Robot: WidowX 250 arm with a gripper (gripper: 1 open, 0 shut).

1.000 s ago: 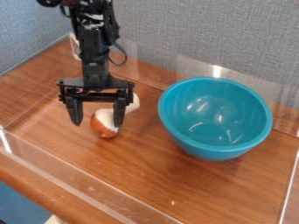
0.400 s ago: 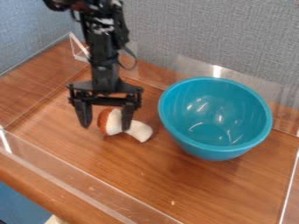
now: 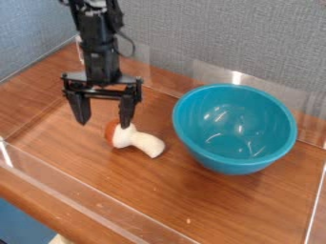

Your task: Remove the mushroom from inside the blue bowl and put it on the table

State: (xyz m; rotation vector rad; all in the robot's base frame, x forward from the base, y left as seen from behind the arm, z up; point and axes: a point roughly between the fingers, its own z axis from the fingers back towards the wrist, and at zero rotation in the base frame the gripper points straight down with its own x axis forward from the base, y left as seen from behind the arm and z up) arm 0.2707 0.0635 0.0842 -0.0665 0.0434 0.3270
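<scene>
On the table (image 3: pixel 166 191), left of the bowl as the camera looks: one mushroom (image 3: pixel 133 138), lying on its side. Cap orange-red, toward my claw (image 3: pixel 105 114); stem pale and thick, pointing toward the near side of the bowl. Condition: flat on the wood, apart from the bowl wall.

Item, one blue bowl (image 3: pixel 234 130): upright, with nothing to be seen inside it.

Item, one claw, mine: fingers spread wide, nothing between them. Position: just behind the cap in the camera's view, one finger to either side. Whether a fingertip brushes the cap, I cannot tell from this angle.

Step in hand: the clearing away, by my judgement. The mushroom is out of the bowl and down on the table, which is all the task asks for; the placing I count as done.

Next move, as I judge it: a withdrawal, straight up and back, fingers kept apart so that neither one hooks the cap. Closing is not called for, nor any further push.

Risk, one: the rounded cap could roll if a finger nudges it, and turn the stem toward the bowl. Remedy: a slow lift before any sideways travel.
</scene>
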